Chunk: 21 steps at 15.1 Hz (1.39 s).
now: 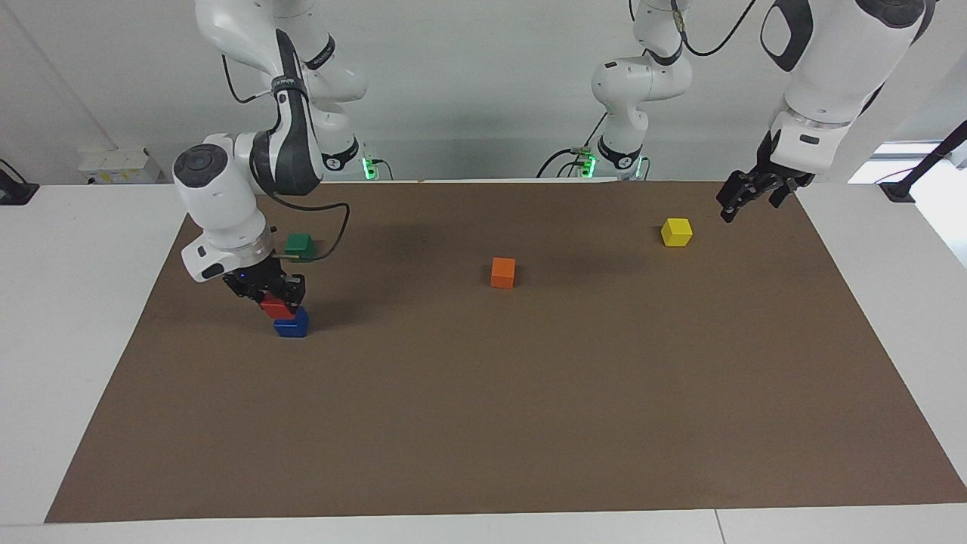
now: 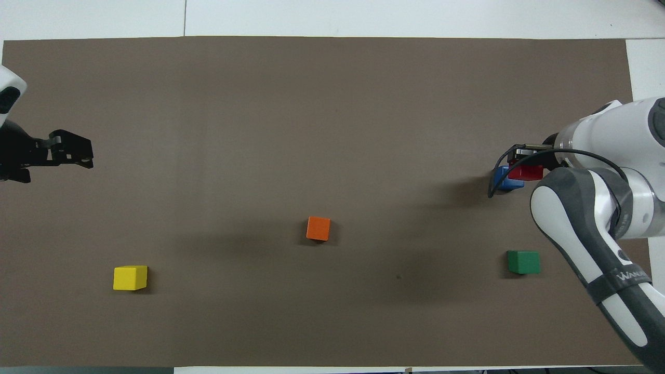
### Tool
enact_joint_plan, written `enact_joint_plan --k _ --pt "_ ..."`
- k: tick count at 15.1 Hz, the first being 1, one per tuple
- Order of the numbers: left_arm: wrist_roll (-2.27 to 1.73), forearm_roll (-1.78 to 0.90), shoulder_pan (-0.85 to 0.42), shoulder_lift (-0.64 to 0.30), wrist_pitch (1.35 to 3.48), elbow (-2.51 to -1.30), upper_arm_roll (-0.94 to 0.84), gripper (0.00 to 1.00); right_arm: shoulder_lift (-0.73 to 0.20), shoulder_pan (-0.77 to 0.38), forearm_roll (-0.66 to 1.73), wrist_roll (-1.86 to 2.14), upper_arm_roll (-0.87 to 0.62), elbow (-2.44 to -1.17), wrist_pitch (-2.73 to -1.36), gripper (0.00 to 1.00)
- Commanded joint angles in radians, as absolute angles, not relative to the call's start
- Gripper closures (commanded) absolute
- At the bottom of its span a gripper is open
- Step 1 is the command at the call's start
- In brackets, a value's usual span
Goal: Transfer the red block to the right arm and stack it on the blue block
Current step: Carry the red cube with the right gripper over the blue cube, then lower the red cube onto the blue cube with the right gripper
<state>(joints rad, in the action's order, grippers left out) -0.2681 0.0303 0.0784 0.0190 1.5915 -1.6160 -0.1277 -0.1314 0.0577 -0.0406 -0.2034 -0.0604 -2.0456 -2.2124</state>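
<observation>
Now the right gripper (image 1: 277,301) holds the red block (image 1: 276,307) in its jaws just above the blue block (image 1: 291,324); the left gripper (image 1: 744,198) waits, jaws wide, over the counter's (image 1: 529,423) edge.

The brown mat (image 1: 483,423) lies open across its whole half farther from the robots, with nothing standing on it there. Toward the right arm's end, the right gripper (image 1: 273,296) is closed on the red block (image 1: 275,306), which is still held above the blue block (image 1: 291,323); the arm above them blocks any approach from overhead. The green block (image 1: 299,244) stands nearer the robots than the blue block, with a gap between. The orange block (image 1: 503,272) stands alone mid-table, well apart from everything. The yellow block (image 1: 676,231) sits toward the left arm's end, near the waiting left gripper (image 1: 740,198), which hangs over the mat's edge.
</observation>
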Motion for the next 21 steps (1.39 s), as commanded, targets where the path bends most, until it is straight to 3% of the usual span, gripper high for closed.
enact_joint_plan --k 1,15,16,17,18,21 --pt "-0.262 0.008 0.034 -0.021 1.519 -1.528 -0.103 0.00 -0.150 0.063 -0.066 -0.224 -0.066 -2.037 -2.212 1.00" --pt "-0.267 0.008 0.040 0.006 1.494 -1.577 -0.092 0.00 -0.181 0.063 -0.091 -0.232 -0.066 -2.040 -2.220 1.00" --pt "-0.268 0.008 0.038 0.006 1.496 -1.577 -0.092 0.00 -0.181 0.063 -0.089 -0.232 -0.066 -2.043 -2.227 0.90" --pt "-0.270 0.009 0.034 0.006 1.497 -1.577 -0.092 0.00 -0.181 0.063 -0.089 -0.232 -0.066 -2.045 -2.232 0.23" --pt "-0.265 0.009 0.029 0.006 1.499 -1.577 -0.092 0.00 -0.181 0.063 -0.089 -0.233 -0.066 -2.045 -2.233 0.00" --pt "-0.262 0.006 0.025 0.006 1.520 -1.574 -0.100 0.00 -0.181 0.063 -0.089 -0.242 -0.066 -2.045 -2.230 0.00"
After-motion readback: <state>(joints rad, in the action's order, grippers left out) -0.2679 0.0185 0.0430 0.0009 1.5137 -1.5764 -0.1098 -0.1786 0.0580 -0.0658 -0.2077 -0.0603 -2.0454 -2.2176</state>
